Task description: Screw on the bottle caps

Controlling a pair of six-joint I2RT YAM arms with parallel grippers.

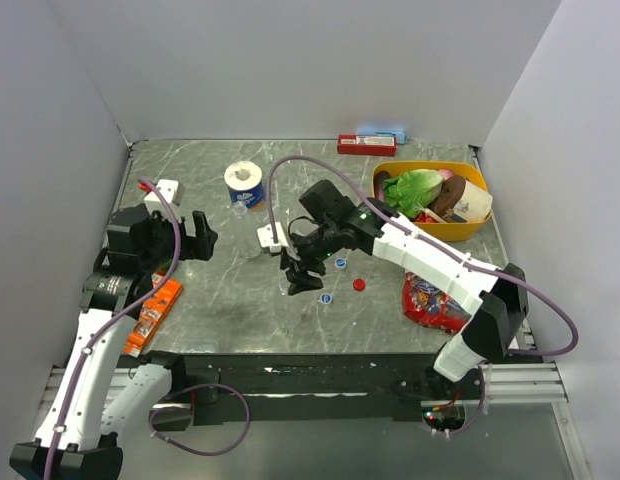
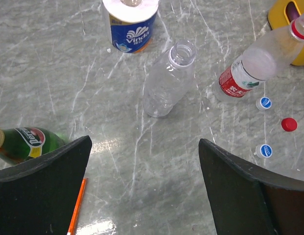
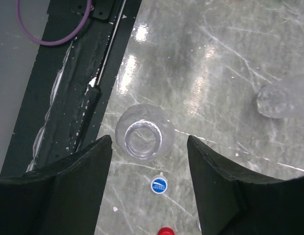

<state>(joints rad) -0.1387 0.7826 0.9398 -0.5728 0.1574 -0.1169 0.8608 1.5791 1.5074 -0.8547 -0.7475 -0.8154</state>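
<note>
Right wrist: right gripper spread over upright bottle, mouth up; blue cap just below, red cap at bottom edge.

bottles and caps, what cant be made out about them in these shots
Red-label bottle, left wrist: mouth cut off by the right edge, so capped or not is unclear.
Red cap, right wrist: cropped by the bottom edge.
Far bottle, right wrist: blurred, details unreadable.
Green bottle, left wrist: partly behind the left fingers.
</note>
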